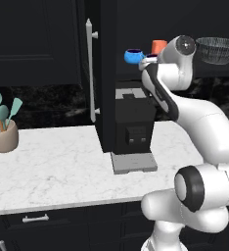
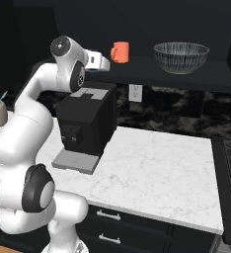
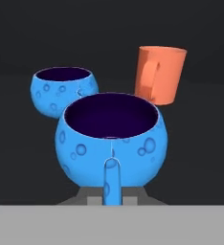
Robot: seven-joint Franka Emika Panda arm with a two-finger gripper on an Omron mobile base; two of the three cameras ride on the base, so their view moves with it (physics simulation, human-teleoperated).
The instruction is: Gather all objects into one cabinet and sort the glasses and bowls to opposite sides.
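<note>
Blue near mug sits in the clenched pincer, which grasps its handle.

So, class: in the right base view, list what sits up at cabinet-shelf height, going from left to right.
gripper → orange cup → dark striped bowl

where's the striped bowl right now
The bowl sits on the cabinet shelf at its right end in the right base view, well apart from the orange cup to its left.
</note>
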